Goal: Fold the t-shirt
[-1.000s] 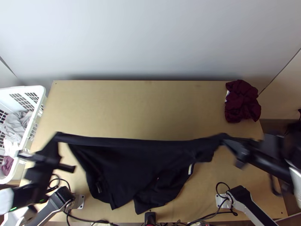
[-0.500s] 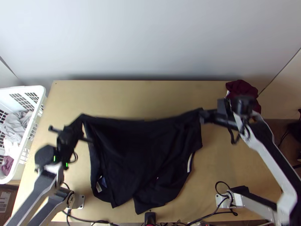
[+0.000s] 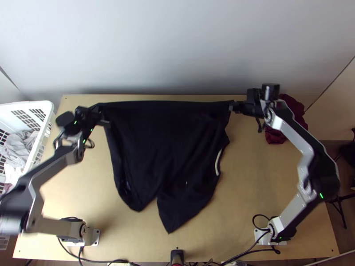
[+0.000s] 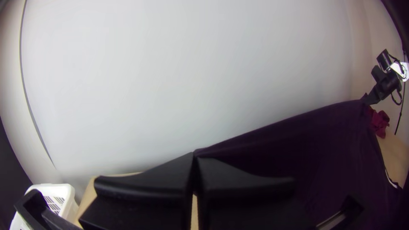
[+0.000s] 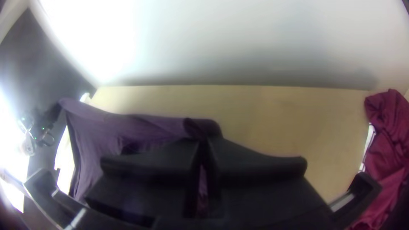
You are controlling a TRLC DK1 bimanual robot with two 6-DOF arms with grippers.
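Plainly, white strip [image 3: 218,162] on black t-shirt [image 3: 155,146].

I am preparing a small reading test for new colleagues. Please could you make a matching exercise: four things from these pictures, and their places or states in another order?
1. left gripper
2. black t-shirt
3. white basket
4. dark red cloth

A. at the top view's left edge
B. bunched near the table's far right corner
C. shut on a corner of fabric
D. far edge drawn nearly straight

Pairs: 1-C, 2-D, 3-A, 4-B
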